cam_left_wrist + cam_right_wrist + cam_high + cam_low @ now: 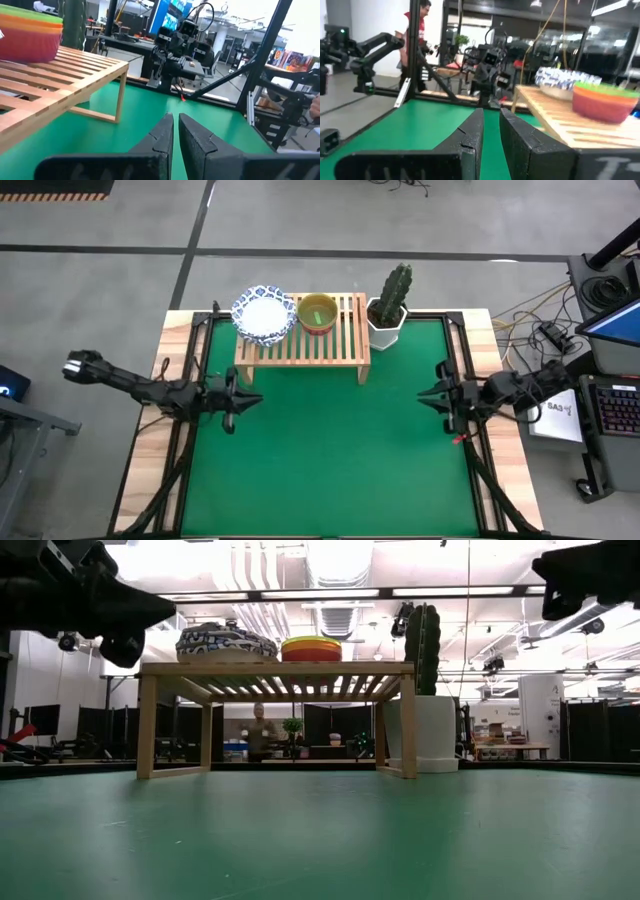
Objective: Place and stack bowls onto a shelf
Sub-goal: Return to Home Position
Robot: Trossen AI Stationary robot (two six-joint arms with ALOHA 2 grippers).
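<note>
Well, with patterned bowls [264, 315] and plastic bowls [317, 312] stacked on the shelf [330, 348] and my left gripper [240, 400] and right gripper [426, 393] closed empty before it, a wide swing could topple them.

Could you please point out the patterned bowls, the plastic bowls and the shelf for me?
Patterned bowls [264, 317]: high view, the white inside of the top bowl.
Plastic bowls [318, 312]: high view, the green inside of the top bowl.
Shelf [345, 327]: high view, bare slats beside the bowls.
</note>
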